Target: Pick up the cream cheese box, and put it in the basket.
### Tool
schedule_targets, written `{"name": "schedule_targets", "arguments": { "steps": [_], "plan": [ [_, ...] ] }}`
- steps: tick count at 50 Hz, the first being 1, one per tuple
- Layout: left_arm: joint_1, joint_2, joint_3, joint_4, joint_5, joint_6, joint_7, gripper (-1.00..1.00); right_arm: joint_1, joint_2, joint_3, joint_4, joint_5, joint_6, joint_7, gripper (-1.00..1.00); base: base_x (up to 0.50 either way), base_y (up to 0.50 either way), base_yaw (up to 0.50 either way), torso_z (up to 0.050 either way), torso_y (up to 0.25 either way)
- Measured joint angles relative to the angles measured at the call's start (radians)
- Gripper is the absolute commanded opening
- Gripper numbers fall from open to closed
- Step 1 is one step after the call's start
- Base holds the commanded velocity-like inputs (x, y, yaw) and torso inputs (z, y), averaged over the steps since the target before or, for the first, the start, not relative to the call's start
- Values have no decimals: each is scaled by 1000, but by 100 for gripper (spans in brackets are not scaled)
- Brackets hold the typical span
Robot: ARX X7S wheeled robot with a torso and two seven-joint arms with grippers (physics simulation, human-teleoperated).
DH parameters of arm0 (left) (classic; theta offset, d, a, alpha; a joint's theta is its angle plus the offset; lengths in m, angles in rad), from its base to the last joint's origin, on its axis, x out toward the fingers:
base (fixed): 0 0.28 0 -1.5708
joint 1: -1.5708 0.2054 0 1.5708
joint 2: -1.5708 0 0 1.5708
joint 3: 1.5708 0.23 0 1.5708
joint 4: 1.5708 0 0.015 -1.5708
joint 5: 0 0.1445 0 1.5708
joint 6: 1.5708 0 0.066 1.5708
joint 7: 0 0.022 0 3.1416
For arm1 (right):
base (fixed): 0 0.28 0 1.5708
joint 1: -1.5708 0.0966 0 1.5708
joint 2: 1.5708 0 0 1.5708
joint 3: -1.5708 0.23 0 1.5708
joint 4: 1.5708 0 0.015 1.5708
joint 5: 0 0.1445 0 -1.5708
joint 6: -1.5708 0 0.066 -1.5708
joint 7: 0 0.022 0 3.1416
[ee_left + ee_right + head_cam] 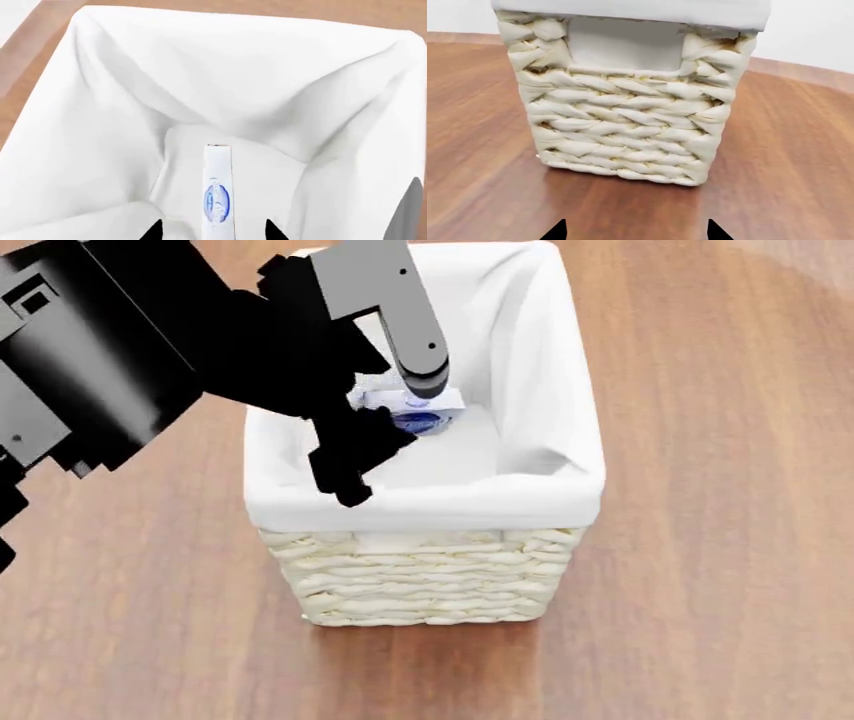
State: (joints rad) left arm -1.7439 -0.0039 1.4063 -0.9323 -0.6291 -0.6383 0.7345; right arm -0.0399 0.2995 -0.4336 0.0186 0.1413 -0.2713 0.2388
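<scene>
The cream cheese box point(217, 200), white with a blue oval mark, shows edge-on inside the basket's white cloth liner point(133, 100). My left gripper point(213, 232) hangs over the basket interior, open. Its two dark fingertips stand well apart on either side of the box, with a gap on each side. From the head view the box point(424, 418) lies just below the left gripper point(394, 430), within the rim of the tall wicker basket point(427, 570). My right gripper point(635, 232) is open and holds nothing, low over the wood, facing the basket's woven front wall point(627, 130).
The basket stands on a brown wooden surface point(721, 540). The black left arm point(120, 350) reaches in from the left and covers the basket's far left corner. A pale wall point(814, 35) rises behind the wood in the right wrist view.
</scene>
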Motion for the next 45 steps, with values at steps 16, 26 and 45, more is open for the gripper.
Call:
{"name": "schedule_targets", "arguments": {
  "steps": [16,26,45],
  "plan": [
    [-29,3,86,-77,-126,58,-54,100,1,4,-5,-2,10,-1,-1,100,0,0,0,0,0],
    [-37,3,99,-97,-153,76,-60,100,0,8,-8,-12,14,6,1,100,0,0,0,0,0],
    [-67,-3,85,-139,-207,125,-53,100,22,29,5,-88,-6,80,37,100,0,0,0,0,0]
  ]
}}
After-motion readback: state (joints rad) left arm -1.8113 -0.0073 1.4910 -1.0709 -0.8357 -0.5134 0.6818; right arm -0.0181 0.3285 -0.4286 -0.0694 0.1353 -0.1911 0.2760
